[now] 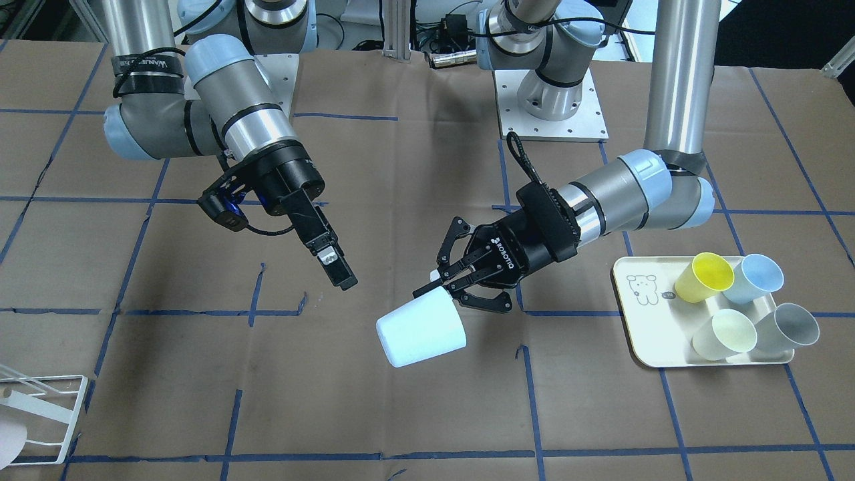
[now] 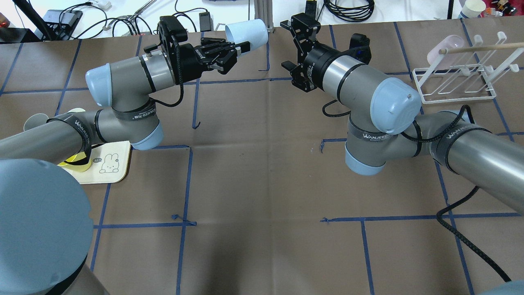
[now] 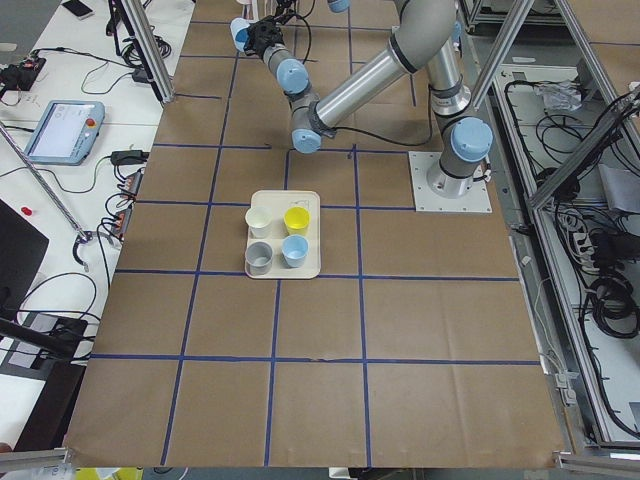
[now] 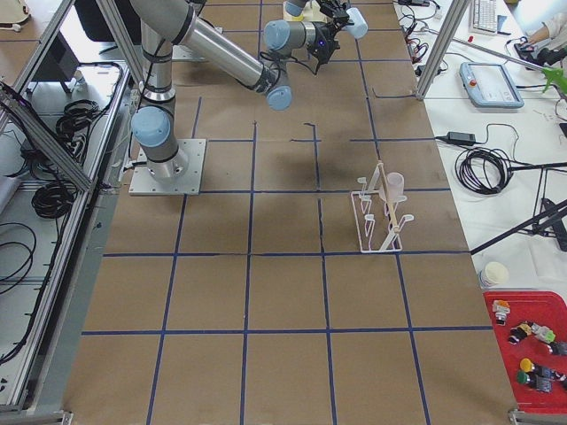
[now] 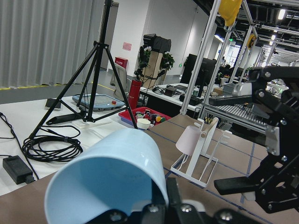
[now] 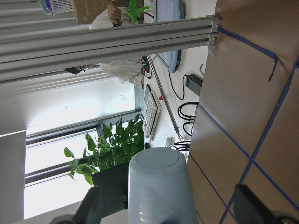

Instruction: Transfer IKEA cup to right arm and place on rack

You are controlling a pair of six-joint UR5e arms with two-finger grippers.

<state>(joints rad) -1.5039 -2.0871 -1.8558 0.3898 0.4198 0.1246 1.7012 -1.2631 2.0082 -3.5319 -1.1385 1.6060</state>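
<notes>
My left gripper [image 1: 441, 288] is shut on the rim of a light-blue cup [image 1: 421, 331] and holds it on its side above the table, base toward the right arm. The cup also shows in the overhead view [image 2: 247, 33] and the left wrist view [image 5: 107, 177]. My right gripper [image 2: 286, 43] is open and empty, facing the cup with a small gap between them. In the right wrist view the cup's base [image 6: 161, 186] sits between the blurred fingers [image 6: 93, 205]. The white wire rack [image 2: 454, 80] stands at the far right, and also shows in the front-facing view [image 1: 40, 417].
A pale pink cup [image 2: 444, 49] hangs on the rack. A cream tray with a rabbit drawing [image 1: 641, 294] holds yellow [image 1: 705, 276], blue [image 1: 753, 278], cream [image 1: 723, 334] and grey [image 1: 788, 329] cups by the left arm. Brown paper with blue tape lines covers the table.
</notes>
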